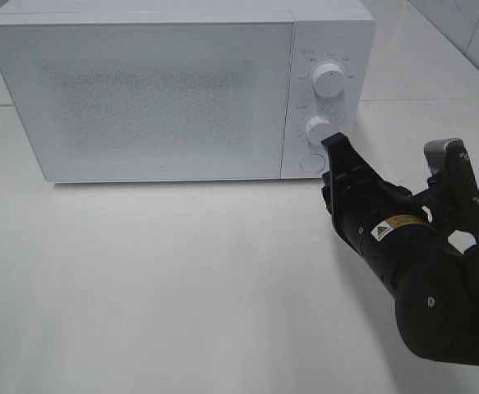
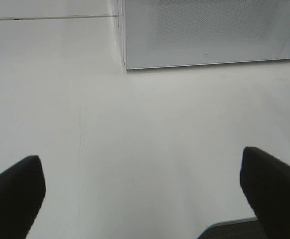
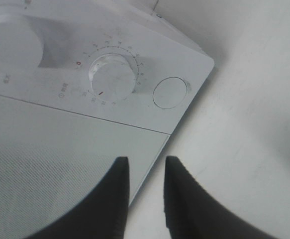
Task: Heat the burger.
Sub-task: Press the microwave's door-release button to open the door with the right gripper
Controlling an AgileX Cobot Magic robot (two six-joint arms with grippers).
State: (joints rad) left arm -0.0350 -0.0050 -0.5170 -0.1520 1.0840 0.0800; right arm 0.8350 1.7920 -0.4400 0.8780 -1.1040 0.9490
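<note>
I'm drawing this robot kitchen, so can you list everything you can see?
flat tabletop: one, white, under everything
boxy white microwave oven, door closed: one, white, back of the tabletop
round plastic knobs: two, white, upper knob above lower knob on its right panel
round push button: one, white, below the lower knob
right gripper: one, black, tips by the lower knob, fingers narrowly apart, empty
left gripper: one, black, wide open above the tabletop

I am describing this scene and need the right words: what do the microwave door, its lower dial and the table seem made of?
Microwave door: probably glass or glossy plastic, white, with a fine dotted mesh pattern. Lower dial: likely white plastic, slightly shiny, its face catching light. Table: smooth white surface, maybe laminate, with only a soft sheen.
</note>
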